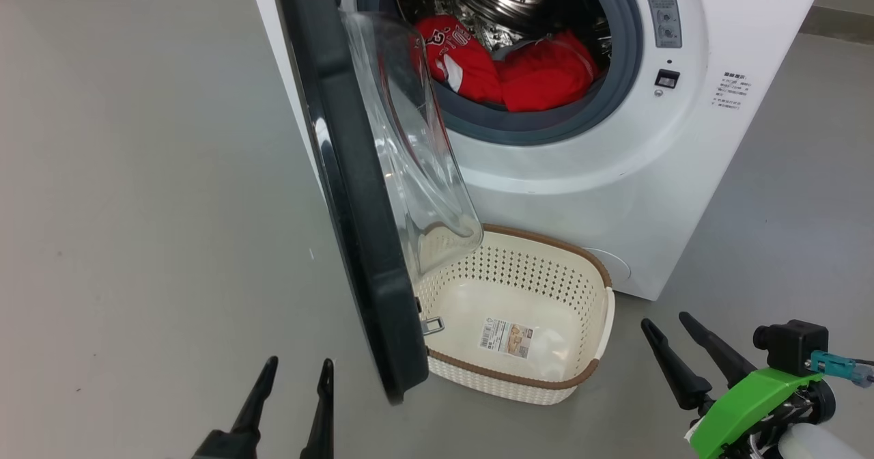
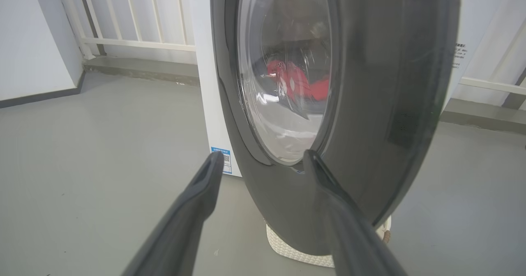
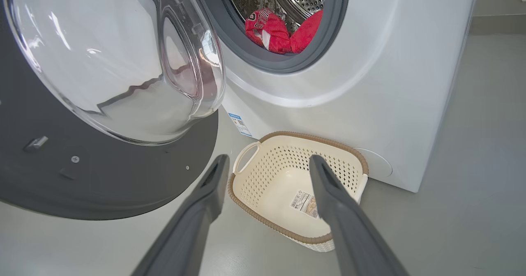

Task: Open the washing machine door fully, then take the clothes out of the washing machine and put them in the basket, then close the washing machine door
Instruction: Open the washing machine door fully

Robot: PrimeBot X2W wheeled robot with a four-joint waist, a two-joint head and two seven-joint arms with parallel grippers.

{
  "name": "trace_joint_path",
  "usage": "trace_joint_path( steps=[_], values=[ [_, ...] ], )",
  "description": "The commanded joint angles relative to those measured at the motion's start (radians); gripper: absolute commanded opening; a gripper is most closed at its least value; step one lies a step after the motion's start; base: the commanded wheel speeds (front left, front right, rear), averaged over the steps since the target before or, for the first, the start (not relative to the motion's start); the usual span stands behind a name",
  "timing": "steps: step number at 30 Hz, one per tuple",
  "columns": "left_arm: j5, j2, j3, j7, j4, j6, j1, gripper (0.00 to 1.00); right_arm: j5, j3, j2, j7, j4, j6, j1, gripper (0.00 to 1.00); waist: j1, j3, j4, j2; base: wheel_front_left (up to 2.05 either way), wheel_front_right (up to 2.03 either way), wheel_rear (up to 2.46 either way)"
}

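Washing machine door (image 1: 355,240) ajar; left end effector (image 1: 300,362), right end effector (image 1: 664,320): jaws apart, empty.

The left gripper (image 1: 300,362) and the right gripper (image 1: 664,320) each have two long, black, tapering fingers with blunt tips. Behind the right one sit a bright green angular cover (image 1: 751,401), a black boxy camera module (image 1: 792,345), a teal connector (image 1: 834,365) and a pale rounded forearm (image 1: 819,445). Close up, the fingers (image 3: 341,226) look matt dark grey, with shallow grooves.
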Motion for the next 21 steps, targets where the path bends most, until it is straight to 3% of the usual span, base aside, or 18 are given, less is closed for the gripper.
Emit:
trace_joint_path(
  steps=[1, 9, 21],
  values=[
    [-0.003, 0.006, 0.035, -0.012, -0.026, 0.0, -0.017, 1.0, -0.043, -0.022, 0.002, -0.013, -0.032, 0.005, 0.014, 1.0, 0.0, -0.001, 0.0, -0.0001, 0.0, 0.0, 0.0],
    [0.002, 0.006, 0.036, -0.012, -0.027, -0.001, -0.012, 1.0, -0.291, -0.24, 0.091, -0.014, -0.129, 0.005, 0.115, 1.0, 0.0, -0.007, 0.002, -0.0001, 0.0, 0.0, 0.0],
    [0.002, 0.006, 0.034, -0.012, -0.029, -0.002, -0.008, 1.0, -0.395, -0.341, 0.162, -0.014, -0.185, 0.005, 0.197, 1.0, 0.0, -0.012, 0.005, -0.0001, 0.0, 0.0, 0.0]
  ],
)
